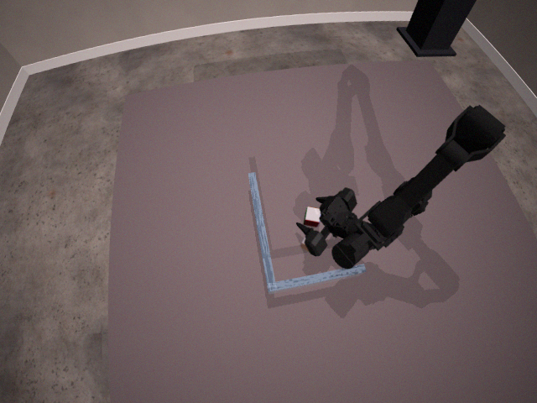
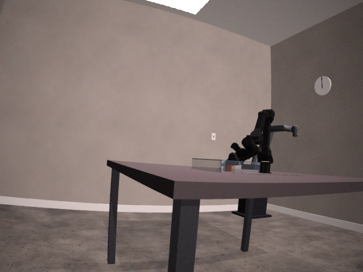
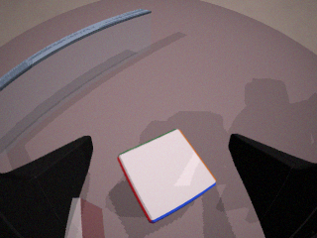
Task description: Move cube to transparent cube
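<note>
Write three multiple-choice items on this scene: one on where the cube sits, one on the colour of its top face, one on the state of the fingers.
1. Where is the cube?
A. On the table between the two fingers
B. On the floor beside the table
C. Lifted clear of the table in the gripper

2. Which colour faces up on the cube?
A. Blue
B. White
C. Green

3. How do the fingers stand?
A. Closed on the cube
B. Closed on nothing
C. Wide open, not touching the cube

Answers: 1 A, the wrist view shows the cube resting on the table with a finger at each side. 2 B, the wide upper face is white in the top and wrist views. 3 C, a gap shows on both sides of the cube.
</note>
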Available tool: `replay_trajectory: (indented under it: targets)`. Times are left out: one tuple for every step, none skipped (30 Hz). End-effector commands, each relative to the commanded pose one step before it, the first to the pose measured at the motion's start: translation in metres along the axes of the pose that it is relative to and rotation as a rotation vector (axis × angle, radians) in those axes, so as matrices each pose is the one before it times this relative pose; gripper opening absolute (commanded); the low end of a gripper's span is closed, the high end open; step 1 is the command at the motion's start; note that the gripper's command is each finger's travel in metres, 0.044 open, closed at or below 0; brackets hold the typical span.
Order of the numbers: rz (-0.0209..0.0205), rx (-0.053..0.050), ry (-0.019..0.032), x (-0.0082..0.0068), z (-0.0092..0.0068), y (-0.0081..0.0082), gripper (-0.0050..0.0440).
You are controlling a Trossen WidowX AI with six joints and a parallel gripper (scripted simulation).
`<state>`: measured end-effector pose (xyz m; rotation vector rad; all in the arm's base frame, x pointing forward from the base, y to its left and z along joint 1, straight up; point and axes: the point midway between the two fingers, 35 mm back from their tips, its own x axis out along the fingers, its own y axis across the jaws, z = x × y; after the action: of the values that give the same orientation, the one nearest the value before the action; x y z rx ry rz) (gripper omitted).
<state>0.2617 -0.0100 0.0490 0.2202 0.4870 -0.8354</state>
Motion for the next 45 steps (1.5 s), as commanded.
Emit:
replay_trajectory:
  targets:
    - [0.00939,0.0166,-0.00521,-0.00143,0.00429,0.00331,0.044]
    - [0.0,0.0,0.0,0.0,0.0,0.0,0.044]
    - [0.0,0.0,0.0,0.0,0.0,0.0,0.044]
    - [0.0,0.0,0.0,0.0,0.0,0.0,0.044]
    - [0.0,0.0,0.0,0.0,0.0,0.0,0.044]
    - [0.0,0.0,0.0,0.0,0.0,0.0,0.044]
    - [0.0,0.0,0.0,0.0,0.0,0.0,0.044]
    - [0.0,0.0,0.0,0.0,0.0,0.0,0.044]
    - [0.0,0.0,0.0,0.0,0.0,0.0,0.044]
    - [0.0,0.0,0.0,0.0,0.0,0.0,0.044]
    - [0.0,0.0,0.0,0.0,0.0,0.0,0.044]
    - [0.0,0.0,0.0,0.0,0.0,0.0,0.044]
    - [0.0,0.0,0.0,0.0,0.0,0.0,0.044]
    - [0.0,0.0,0.0,0.0,0.0,0.0,0.044]
    - [0.0,0.0,0.0,0.0,0.0,0.0,0.044]
    - [0.0,0.0,0.0,0.0,0.0,0.0,0.044]
    - [0.0,0.0,0.0,0.0,0.0,0.0,0.044]
    - [0.0,0.0,0.0,0.0,0.0,0.0,0.044]
    - [0.0,0.0,0.0,0.0,0.0,0.0,0.044]
    - [0.0,0.0,0.0,0.0,0.0,0.0,0.044]
    - [0.0,0.0,0.0,0.0,0.0,0.0,0.044]
    - [0.0,0.0,0.0,0.0,0.0,0.0,0.044]
    - [0.0,0.0,0.0,0.0,0.0,0.0,0.044]
    - [0.0,0.0,0.0,0.0,0.0,0.0,0.044]
    - [0.0,0.0,0.0,0.0,0.0,0.0,0.044]
    - [0.0,0.0,0.0,0.0,0.0,0.0,0.044]
    - [0.0,0.0,0.0,0.0,0.0,0.0,0.044]
    - [0.0,0.0,0.0,0.0,0.0,0.0,0.044]
    - [0.0,0.0,0.0,0.0,0.0,0.0,0.044]
    - [0.0,0.0,0.0,0.0,0.0,0.0,0.044]
    - [0.0,0.0,0.0,0.0,0.0,0.0,0.044]
    - [0.00036,-0.0003,0.00529,-0.00019,0.00041,0.00047,0.044]
    - [0.00104,-0.0009,0.01589,-0.00063,0.00125,0.00134,0.044]
    - [0.00144,-0.0014,0.02647,-0.00124,0.00217,0.00199,0.044]
    - [0.00116,-0.0021,0.03694,-0.00214,0.00319,0.00222,0.044]
    - [0.00122,-0.0018,0.0478,-0.00355,0.00425,0.00208,0.044]
    - [0.02362,0.0272,0.04383,-0.0052,0.00794,0.00707,0.044]
    - [0.0,0.0,0.0,0.0,0.0,0.0,0.044]
    - [0.0,0.0,0.0,0.0,0.0,0.0,0.044]
    - [-0.02329,-0.0268,0.04446,-0.00377,-0.00001,-0.00545,0.044]
    - [0.02731,0.029,0.04273,-0.00731,0.00799,0.00602,0.044]
    - [-0.00041,0.0007,0.03124,-0.00455,0.00234,-0.00063,0.044]
    - [0.00096,0.0024,0.03106,-0.00501,0.00236,-0.00066,0.044]
    - [-0.00061,0.0014,0.02929,-0.00495,0.0018,-0.00125,0.044]
    - [-0.00309,-0.0004,0.02812,-0.00483,0.00116,-0.00199,0.044]
